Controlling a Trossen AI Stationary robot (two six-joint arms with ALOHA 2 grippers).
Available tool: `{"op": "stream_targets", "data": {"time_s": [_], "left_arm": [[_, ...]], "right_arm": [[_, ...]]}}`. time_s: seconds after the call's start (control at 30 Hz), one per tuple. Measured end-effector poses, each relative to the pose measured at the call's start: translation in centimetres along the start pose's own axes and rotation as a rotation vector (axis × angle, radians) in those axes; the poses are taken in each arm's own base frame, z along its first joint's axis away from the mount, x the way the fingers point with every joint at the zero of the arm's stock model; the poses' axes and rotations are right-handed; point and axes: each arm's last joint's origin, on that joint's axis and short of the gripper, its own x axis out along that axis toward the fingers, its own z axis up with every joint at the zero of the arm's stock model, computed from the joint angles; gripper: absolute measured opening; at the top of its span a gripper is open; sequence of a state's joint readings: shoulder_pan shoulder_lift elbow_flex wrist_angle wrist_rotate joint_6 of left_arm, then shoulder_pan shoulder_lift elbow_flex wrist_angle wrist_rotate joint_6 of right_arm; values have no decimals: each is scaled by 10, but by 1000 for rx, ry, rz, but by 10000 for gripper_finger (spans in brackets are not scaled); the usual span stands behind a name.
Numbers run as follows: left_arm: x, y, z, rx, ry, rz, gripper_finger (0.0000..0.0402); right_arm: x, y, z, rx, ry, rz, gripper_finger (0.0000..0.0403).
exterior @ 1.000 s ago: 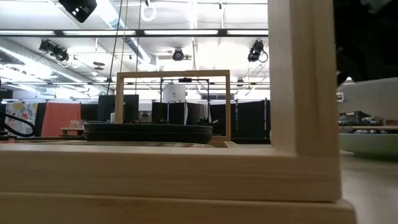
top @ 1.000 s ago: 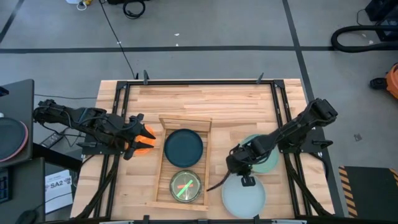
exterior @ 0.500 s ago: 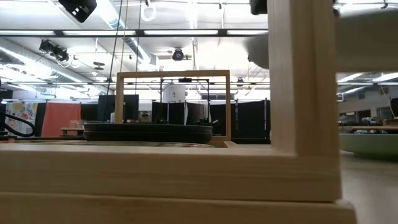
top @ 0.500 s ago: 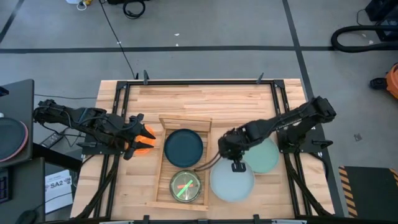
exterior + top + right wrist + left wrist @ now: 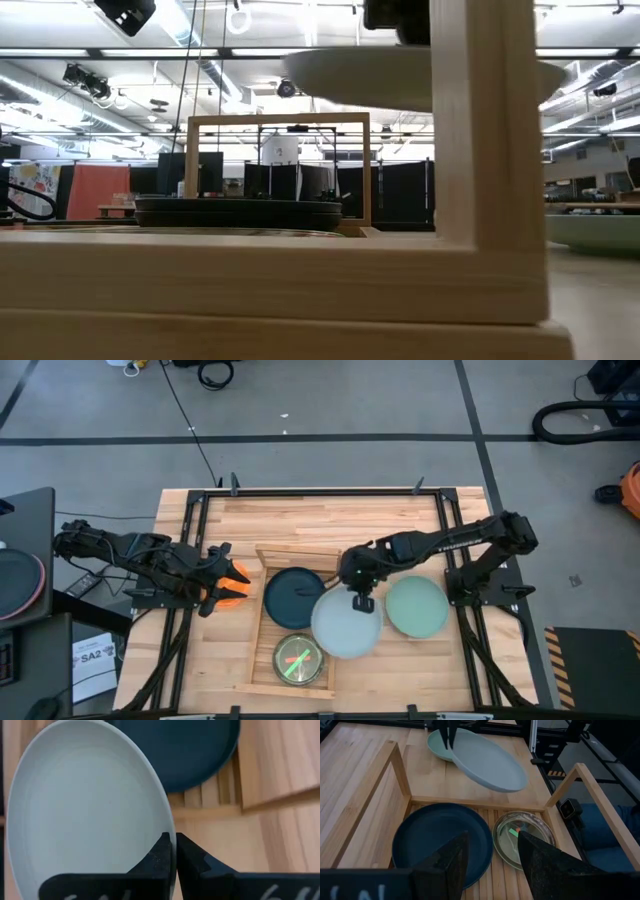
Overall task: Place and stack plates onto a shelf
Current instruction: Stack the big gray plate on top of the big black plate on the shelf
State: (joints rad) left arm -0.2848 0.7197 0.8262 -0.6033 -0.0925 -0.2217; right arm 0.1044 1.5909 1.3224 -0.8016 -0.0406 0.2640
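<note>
My right gripper (image 5: 360, 600) is shut on a pale blue-white plate (image 5: 347, 625), which hangs over the right rim of the shelf (image 5: 262, 622). In the low view this plate (image 5: 400, 80) floats high above the shelf. A dark teal plate (image 5: 295, 597) lies flat in the shelf's far half, and a small green translucent plate (image 5: 299, 658) in its near half. A mint green plate (image 5: 416, 607) rests on the table right of the shelf. My left gripper (image 5: 492, 836) waits open at the shelf's left, with an orange plate (image 5: 236, 582) showing by it. My right gripper pinches the pale plate's rim (image 5: 162, 822) between its two fingers, on the plate's far edge. The fingers slant down from the table's right. The plate hangs clear of shelf and table, close to level, reaching toward the near edge from the fingers.
The shelf's raised wooden walls (image 5: 400, 770) stand around both stored plates. Black frame rails (image 5: 452, 530) run along the table's left and right sides. Bare tabletop lies beyond the shelf's far end.
My right gripper has swung toward the table's left and far edges and risen, staying shut on the pale plate. The plate has gone from low over the near right of the table, up and leftward, and now hangs over the shelf's right rim.
</note>
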Motion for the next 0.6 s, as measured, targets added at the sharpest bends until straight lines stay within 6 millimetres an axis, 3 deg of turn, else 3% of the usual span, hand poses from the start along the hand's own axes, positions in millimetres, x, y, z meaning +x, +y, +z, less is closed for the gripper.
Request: {"op": "stream_targets", "data": {"time_s": [0.3, 0.6], "left_arm": [[0, 0, 0, 0, -1, 0, 176], [0, 0, 1, 0, -4, -1, 176]], "right_arm": [[-1, -7, 25, 107, -237, 10, 18], [22, -7, 39, 117, -330, -30, 18]]}}
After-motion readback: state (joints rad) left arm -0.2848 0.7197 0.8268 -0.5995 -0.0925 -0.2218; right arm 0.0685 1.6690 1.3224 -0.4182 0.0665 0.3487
